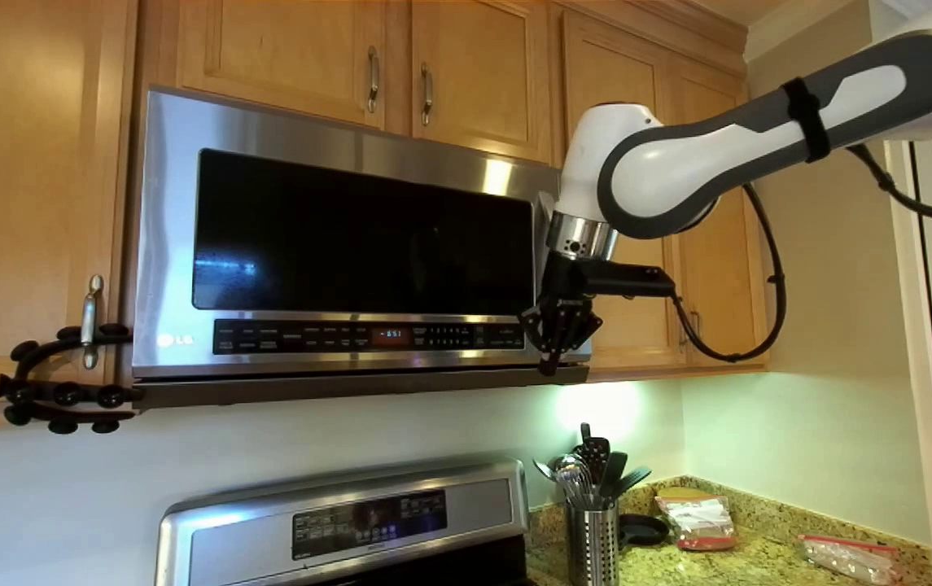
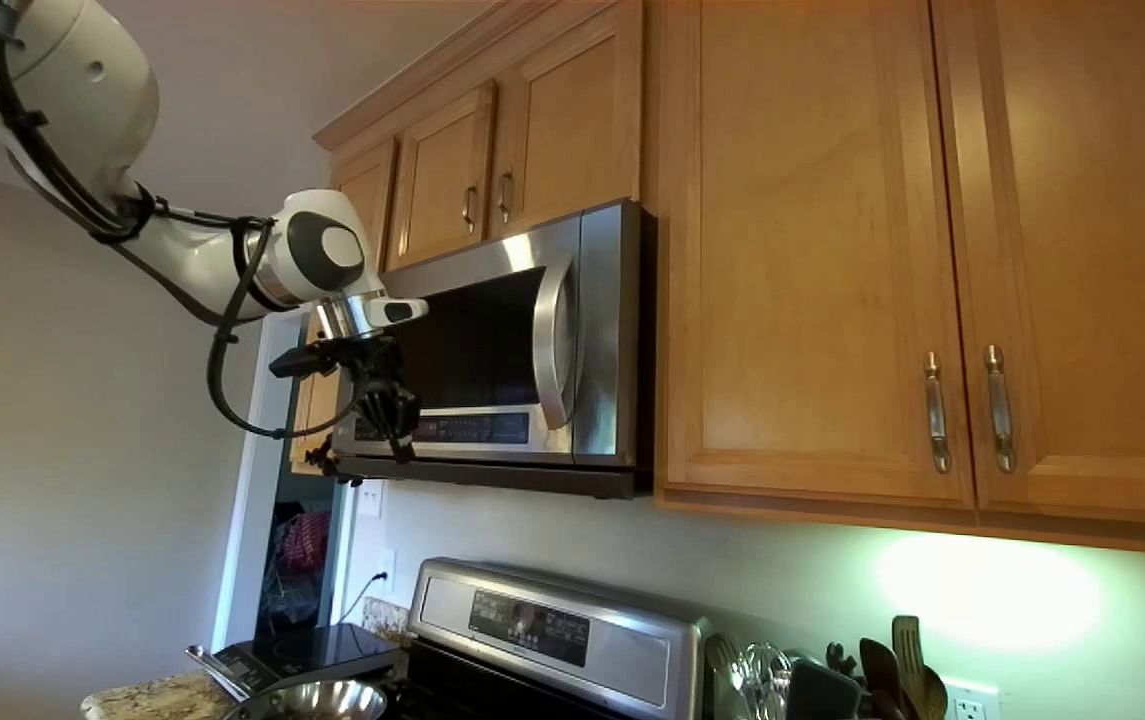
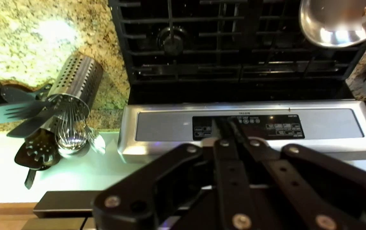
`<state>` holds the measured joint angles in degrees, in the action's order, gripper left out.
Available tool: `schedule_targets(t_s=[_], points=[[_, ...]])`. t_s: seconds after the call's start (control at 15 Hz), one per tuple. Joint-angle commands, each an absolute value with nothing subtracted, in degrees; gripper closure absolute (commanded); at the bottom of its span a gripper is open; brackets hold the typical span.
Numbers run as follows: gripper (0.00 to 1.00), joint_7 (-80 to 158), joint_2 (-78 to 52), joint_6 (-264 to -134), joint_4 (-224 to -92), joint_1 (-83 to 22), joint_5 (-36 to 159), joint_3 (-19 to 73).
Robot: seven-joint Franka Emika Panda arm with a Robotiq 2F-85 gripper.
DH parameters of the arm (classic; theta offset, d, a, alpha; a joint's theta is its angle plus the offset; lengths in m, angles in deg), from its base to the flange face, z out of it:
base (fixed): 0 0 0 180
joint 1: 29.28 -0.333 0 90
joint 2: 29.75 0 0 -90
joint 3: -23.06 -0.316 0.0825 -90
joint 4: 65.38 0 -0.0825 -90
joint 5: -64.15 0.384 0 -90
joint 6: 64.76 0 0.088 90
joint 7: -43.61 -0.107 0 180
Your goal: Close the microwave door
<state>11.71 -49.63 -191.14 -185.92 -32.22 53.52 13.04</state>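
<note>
The gripper [image 1: 549, 364], fingers [image 3: 227, 155] together, hangs before the microwave door [image 1: 368, 236], stove [image 1: 352, 525] and utensils [image 1: 596, 457] below.

The microwave door [image 1: 352, 228] pairs smooth stainless steel with glossy dark glass. Cabinet doors [image 2: 822, 240] are satin-smooth wood — their handles [image 2: 936, 412], metal. The countertop [image 3: 19, 35] looks speckled granite, the utensil holder [image 3: 79, 75] shiny perforated metal — the gripper [image 1: 549, 362] mostly matt.

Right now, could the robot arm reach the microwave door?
Likely yes: its claw hangs in front of the microwave door in both exterior views, nothing visible between, though distance is unclear.
</note>
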Motion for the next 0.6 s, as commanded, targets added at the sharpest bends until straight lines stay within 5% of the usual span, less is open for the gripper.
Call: schedule_targets(t_s=[0.0, 0.53], points=[[0.67, 13.9, -55.7, -186.8, -190.9, -32.4, 58.3, 13.4], [0.17, 16.1, -60.5, -182.1, -195.9, -31.6, 61.1, 13.1]])
